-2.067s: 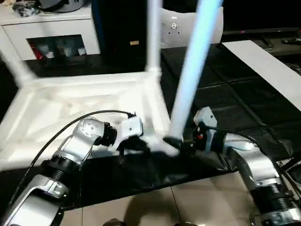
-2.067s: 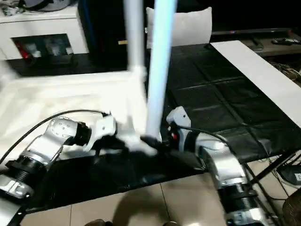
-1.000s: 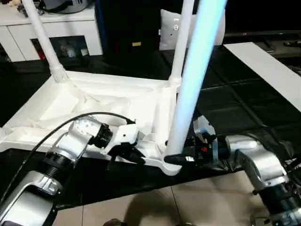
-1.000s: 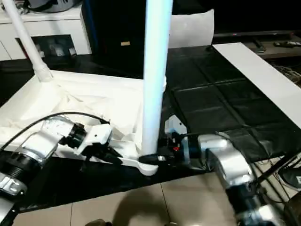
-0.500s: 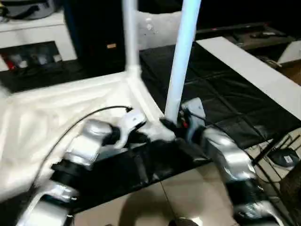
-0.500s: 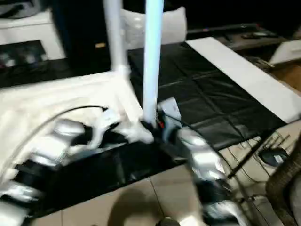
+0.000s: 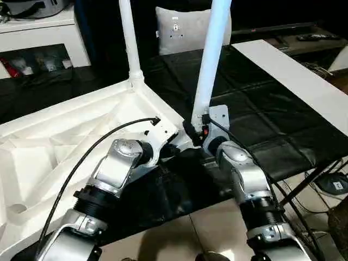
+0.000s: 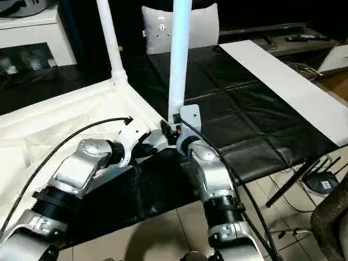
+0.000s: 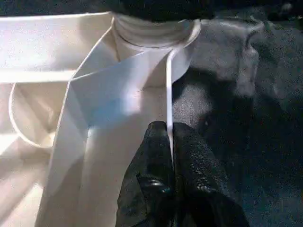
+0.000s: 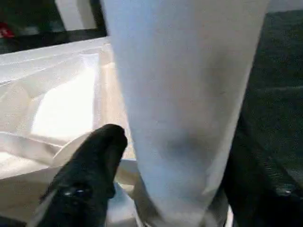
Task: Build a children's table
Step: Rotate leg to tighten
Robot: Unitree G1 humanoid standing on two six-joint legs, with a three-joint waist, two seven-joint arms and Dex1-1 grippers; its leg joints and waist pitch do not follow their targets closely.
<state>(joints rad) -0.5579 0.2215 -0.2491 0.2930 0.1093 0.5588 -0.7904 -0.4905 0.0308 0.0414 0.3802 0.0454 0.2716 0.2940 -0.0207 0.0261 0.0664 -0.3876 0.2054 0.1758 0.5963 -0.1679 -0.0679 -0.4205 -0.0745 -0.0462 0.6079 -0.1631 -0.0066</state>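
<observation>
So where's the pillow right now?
The pillow stands at the far end of the black mat, behind the two upright table legs, right of the white cabinet.

It looks like a living room in a home: a white cabinet point(image 7: 49, 46) with glass doors, a pillow point(image 7: 182, 32) behind, a tiled floor point(image 7: 212, 228) and black mats point(image 7: 261, 109)

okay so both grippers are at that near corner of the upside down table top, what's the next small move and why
Probably grip the near leg and turn it to screw it in. The right gripper has its fingers around the leg's base at the corner socket, and the left gripper pinches the table top rim beside it, bracing it. The far leg stands upright in its socket.
</observation>
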